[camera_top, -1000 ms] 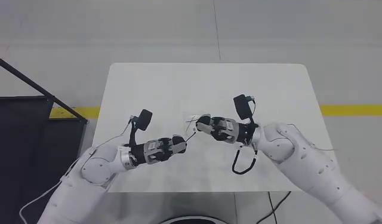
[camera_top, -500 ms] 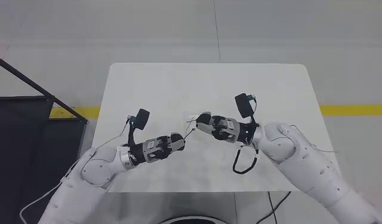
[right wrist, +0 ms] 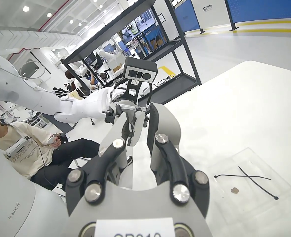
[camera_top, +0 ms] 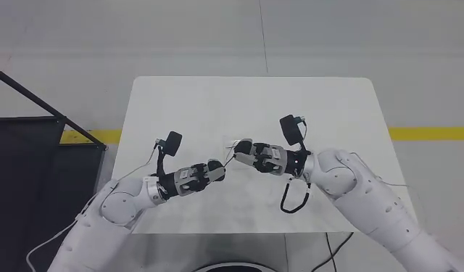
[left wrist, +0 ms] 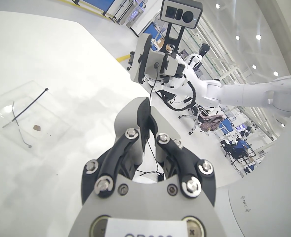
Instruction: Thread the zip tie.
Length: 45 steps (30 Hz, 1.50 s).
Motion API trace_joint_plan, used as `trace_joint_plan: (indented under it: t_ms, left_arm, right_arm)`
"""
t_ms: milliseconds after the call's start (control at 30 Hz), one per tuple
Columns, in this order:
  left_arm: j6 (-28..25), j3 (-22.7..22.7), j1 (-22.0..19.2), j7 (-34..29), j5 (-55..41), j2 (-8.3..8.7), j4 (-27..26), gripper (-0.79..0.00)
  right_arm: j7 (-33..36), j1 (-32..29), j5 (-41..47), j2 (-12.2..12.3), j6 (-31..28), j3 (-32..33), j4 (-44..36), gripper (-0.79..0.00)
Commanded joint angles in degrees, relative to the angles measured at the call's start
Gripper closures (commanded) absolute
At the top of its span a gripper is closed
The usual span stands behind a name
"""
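The left gripper (left wrist: 148, 117) was closed tight on a thin black plastic zip tie (left wrist: 152, 87), with the strand pinched between its dark pads. One end of the strand stuck out past the fingertips and the rest trailed back under the fingers. The free end rose toward the right gripper (left wrist: 149, 61), which faced it just beyond and held its fingers a little apart. Whether the strand touched that gripper could not be told.

In the right wrist view, the right gripper (right wrist: 140, 124) showed a narrow gap between its fingers, and the left gripper sat in line beyond that gap. From above, the two grippers (camera_top: 217, 167) (camera_top: 238, 150) met nearly tip to tip over the near middle of the white rectangular surface (camera_top: 319, 105).

A clear shallow plastic tray (left wrist: 51, 124) lay flat on the surface beside the grippers. It held two spare black zip ties (left wrist: 29, 103) crossed over each other and a small brown scrap (left wrist: 37, 127).
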Motion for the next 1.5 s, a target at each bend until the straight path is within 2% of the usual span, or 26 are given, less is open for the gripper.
trace_joint_plan:
  t_ms: [0,233,267,400,633,667,733,767,800,1100,1300,1467]
  left_arm:
    - [-0.11,0.16,-0.21,-0.17,-0.16,-0.03,0.18,0.000]
    - [-0.27,0.40,-0.66,-0.22,-0.69,-0.13,0.83,0.000]
    - [-0.31,0.42,-0.72,-0.22,-0.73,-0.14,0.92,0.000]
    - [-0.39,0.53,-0.89,-0.32,-0.92,-0.18,1.18,0.000]
    - [-0.16,0.68,-1.12,-0.85,-1.12,-0.21,1.39,0.000]
    - [-0.14,0.69,-1.17,-0.94,-1.18,-0.21,1.41,-0.028]
    - [-0.09,0.75,-1.23,-1.15,-1.30,-0.22,1.46,-0.379]
    - [-0.05,0.81,-1.27,-1.44,-1.41,-0.21,1.46,-0.646]
    - [-0.06,0.80,-1.35,-1.75,-1.59,-0.19,1.48,-0.785]
    - [-3.54,-1.14,-1.21,-6.50,-3.59,0.58,1.58,-0.785]
    - [-5.92,-3.38,-0.90,-9.30,-7.09,1.31,2.14,-0.785]
    - [-7.25,-4.06,-2.03,-14.69,-8.81,2.02,2.92,-0.785]
  right_arm:
    - [0.66,-0.03,0.19,-0.23,0.13,0.17,0.03,-0.197]
    - [2.33,-0.10,0.72,-0.97,0.15,0.78,0.38,-0.129]
    - [2.48,-0.14,0.75,-1.06,0.15,0.89,0.41,-0.077]
    - [3.22,-0.24,0.81,-1.42,0.18,1.36,0.67,-0.003]
    - [4.18,-0.47,1.14,-2.01,-0.03,2.21,1.05,0.000]
    - [4.34,-0.48,1.02,-2.08,-0.06,2.37,1.09,0.000]
    - [4.62,-0.55,0.84,-2.19,-0.07,2.71,1.03,0.000]
    - [4.76,-0.59,0.65,-2.23,-0.11,2.94,0.98,0.000]
    - [4.92,-0.66,0.42,-2.25,-0.19,3.18,0.91,0.000]
    - [8.25,-0.95,-0.88,-2.16,-1.27,5.29,0.03,0.000]
    - [14.60,0.28,1.71,-1.97,-2.06,5.55,-0.14,0.000]
    - [20.59,1.98,6.80,-1.96,-1.65,4.99,-0.50,0.000]
